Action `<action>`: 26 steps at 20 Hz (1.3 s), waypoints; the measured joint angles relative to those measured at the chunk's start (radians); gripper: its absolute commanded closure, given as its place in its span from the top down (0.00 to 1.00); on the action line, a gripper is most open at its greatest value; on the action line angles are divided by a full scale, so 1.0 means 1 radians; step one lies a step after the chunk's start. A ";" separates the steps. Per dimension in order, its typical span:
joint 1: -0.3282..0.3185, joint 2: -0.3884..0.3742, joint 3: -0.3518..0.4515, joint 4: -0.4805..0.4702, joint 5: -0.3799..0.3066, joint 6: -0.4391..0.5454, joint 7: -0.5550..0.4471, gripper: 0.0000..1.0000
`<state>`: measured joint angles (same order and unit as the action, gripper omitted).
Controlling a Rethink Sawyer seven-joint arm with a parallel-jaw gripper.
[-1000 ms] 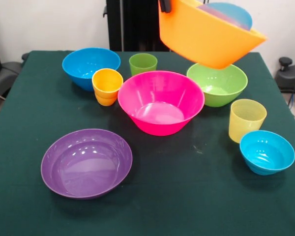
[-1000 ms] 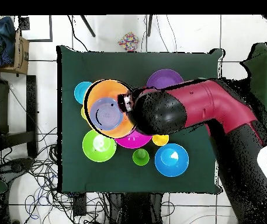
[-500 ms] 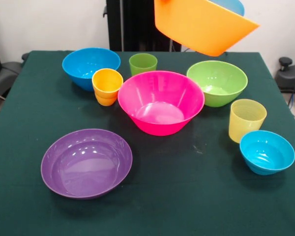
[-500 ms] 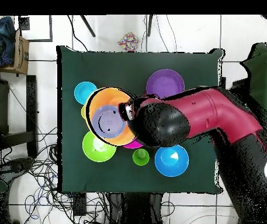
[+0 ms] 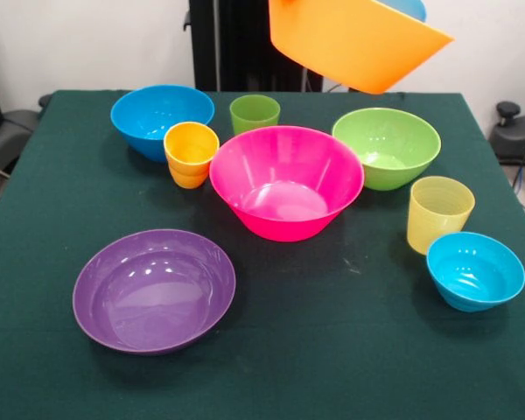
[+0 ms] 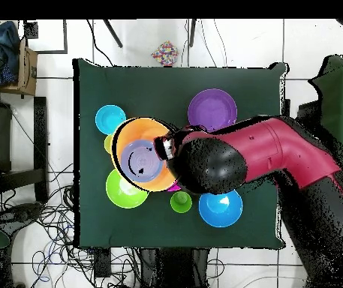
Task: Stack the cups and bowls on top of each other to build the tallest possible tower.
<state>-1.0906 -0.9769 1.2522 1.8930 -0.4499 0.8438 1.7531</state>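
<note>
You see the large glossy orange plastic bowl (image 5: 354, 39) held tilted in the air at the 12 to 1 o'clock edge of the front view, above the far side of the green-clothed bench (image 5: 332, 350), with a small lavender bowl (image 5: 409, 7) nested inside it and just peeking over its rim. In the overhead view the hand (image 6: 164, 146) sits at the orange bowl's rim under the red and black arm (image 6: 264, 150); it appears clamped on that rim, though you cannot make out its fingers clearly.

Only the two yellow-orange tumblers are stacked on the bench. At the centre of the front view stands the big glossy pink plastic bowl (image 5: 286, 181), upright. At its 10 o'clock the stacked yellow-orange plastic tumblers stand just beside it, and beyond that, at 10 to 11 o'clock, the medium blue plastic bowl (image 5: 162, 118). The green plastic tumbler (image 5: 255, 113) stands at 12 o'clock of the pink bowl, near its rim. The medium green plastic bowl (image 5: 386, 146) sits at 2 o'clock, just beside the pink one. The ribbed translucent pale yellow tumbler (image 5: 438, 213) stands at 3 to 4 o'clock, with the small blue plastic bowl (image 5: 474, 269) just beside it at 4 o'clock. The wide shallow purple plastic bowl (image 5: 154, 289) lies apart at 7 o'clock.
</note>
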 measured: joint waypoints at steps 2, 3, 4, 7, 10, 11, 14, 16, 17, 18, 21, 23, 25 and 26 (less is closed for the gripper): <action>-0.005 0.000 0.009 0.000 -0.001 0.000 0.000 0.00; -0.014 0.000 0.025 0.000 -0.001 0.000 0.000 1.00; -0.015 0.000 0.027 0.000 -0.001 0.000 0.000 1.00; -0.021 0.000 0.039 0.000 -0.001 0.000 0.000 1.00; -0.025 0.002 0.054 0.000 -0.001 0.000 0.000 1.00; -0.025 0.002 0.058 0.000 -0.001 0.000 0.000 1.00; -0.025 0.002 0.067 0.000 -0.003 0.000 0.000 1.00; -0.025 0.001 0.068 0.000 -0.004 0.000 0.000 1.00; -0.025 0.001 0.071 0.000 -0.005 0.000 0.000 1.00; -0.025 0.001 0.071 0.000 -0.005 0.000 0.000 1.00; -0.025 0.002 0.071 0.000 -0.007 0.000 0.000 1.00; -0.025 0.001 0.071 0.000 -0.007 0.000 0.000 1.00; -0.023 0.002 0.071 -0.001 -0.009 0.000 0.000 1.00; -0.022 0.003 0.071 -0.003 -0.010 0.000 0.000 1.00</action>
<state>-1.1121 -0.9735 1.3230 1.8904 -0.4595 0.8440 1.7529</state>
